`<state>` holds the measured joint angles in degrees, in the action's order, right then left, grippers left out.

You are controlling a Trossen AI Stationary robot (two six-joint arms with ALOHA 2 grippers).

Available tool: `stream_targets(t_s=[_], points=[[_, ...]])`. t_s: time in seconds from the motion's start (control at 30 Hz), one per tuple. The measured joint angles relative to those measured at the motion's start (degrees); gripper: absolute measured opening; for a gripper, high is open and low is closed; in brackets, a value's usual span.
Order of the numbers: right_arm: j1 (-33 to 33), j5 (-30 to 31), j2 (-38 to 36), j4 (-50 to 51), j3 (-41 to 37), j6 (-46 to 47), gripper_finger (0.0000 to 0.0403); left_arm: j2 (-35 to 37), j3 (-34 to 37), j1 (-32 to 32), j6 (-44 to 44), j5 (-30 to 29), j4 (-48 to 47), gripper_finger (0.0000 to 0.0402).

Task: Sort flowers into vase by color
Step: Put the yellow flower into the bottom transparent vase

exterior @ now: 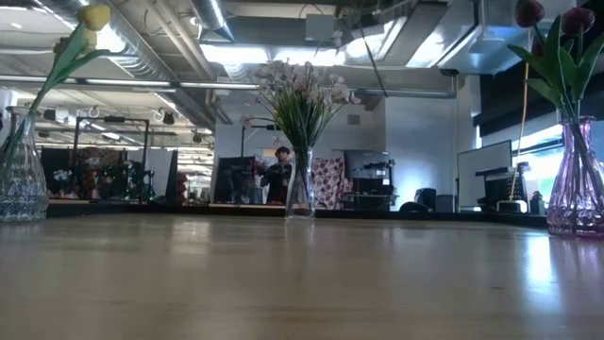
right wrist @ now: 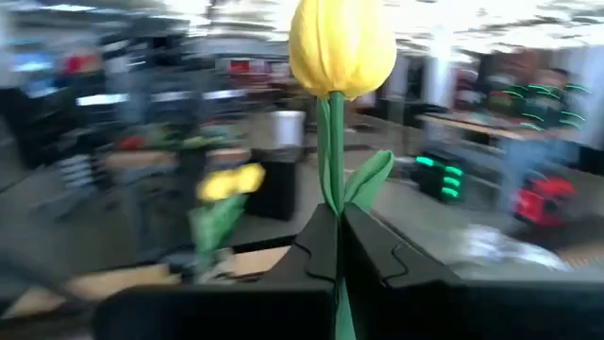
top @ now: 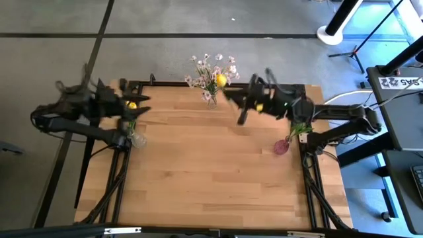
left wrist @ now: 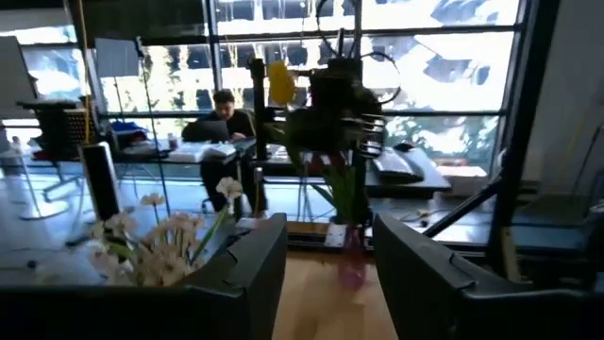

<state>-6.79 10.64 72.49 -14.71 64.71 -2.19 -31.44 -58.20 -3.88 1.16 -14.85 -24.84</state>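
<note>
Wooden table (top: pixel 211 172) seen from above, w/ three vases. Clear vase (exterior: pixel 21 170) at left edge holds two yellow tulips (exterior: pixel 92 16). Slim centre vase (exterior: pixel 300 184) at the far edge holds pale blossom sprays (exterior: pixel 300 85). Pink vase (exterior: pixel 576 179) at right holds maroon tulips (exterior: pixel 552 14).

Right gripper (right wrist: pixel 337 227) is up in the air, between centre vase and pink vase, fingers pressed together on the green stem of a third yellow tulip (right wrist: pixel 342 42); bloom stands upright above the fingers, stem tail hangs below.

Left gripper (left wrist: pixel 330 250) hovers near the clear vase at left, fingers spread apart, nothing between them.

Likely step: hand the held yellow tulip over to the left gripper, to go in the clear vase w/ the other yellow ones. To do it well: keep stem vertical, lift high enough to clear the blossom sprays, line the stem tip over the vase mouth before lowering, and watch the left arm, which sits close to that vase.
</note>
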Motion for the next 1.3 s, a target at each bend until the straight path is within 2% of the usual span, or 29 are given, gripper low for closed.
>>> stream_targets(t_s=[0.1,0.27,0.4,0.53,0.7,0.87,1.07,1.3], points=[[3.53,-3.17,2.67,-3.63,-0.04,-3.55,0.0003,-5.94,1.03,0.0,1.38,-0.72,7.4,0.0178],[6.88,-7.52,8.73,-15.33,-0.04,-7.35,0.0003,-13.83,3.83,0.0,6.74,-1.18,18.23,0.0211],[8.1,-8.99,12.94,-23.68,-0.04,-11.71,0.0004,-18.04,7.34,0.0,9.84,-0.82,29.13,0.0215],[8.32,-6.73,15.39,-27.44,-0.04,-13.82,0.0004,-19.95,9.34,0.0,10.9,1.82,36.49,0.021],[7.39,-10.24,16.86,-30.14,-0.02,-14.73,0.0004,-22.77,10.62,0.84,8.45,4.45,44.37,0.0209],[7.09,-10.24,18.81,-32.83,-0.02,-14.69,0.0005,-28.39,11.22,2.91,5.1,9.28,51.42,0.0209],[7.13,-10.15,19.34,-32.0,-0.02,-14.67,0.0005,-33.13,11.24,3.83,4.54,10.07,57.78,0.0208],[7.13,-10.1,19.32,-30.82,-0.02,-14.61,0.0005,-33.9,11.24,5.39,2.45,9.87,61.13,0.0203]])
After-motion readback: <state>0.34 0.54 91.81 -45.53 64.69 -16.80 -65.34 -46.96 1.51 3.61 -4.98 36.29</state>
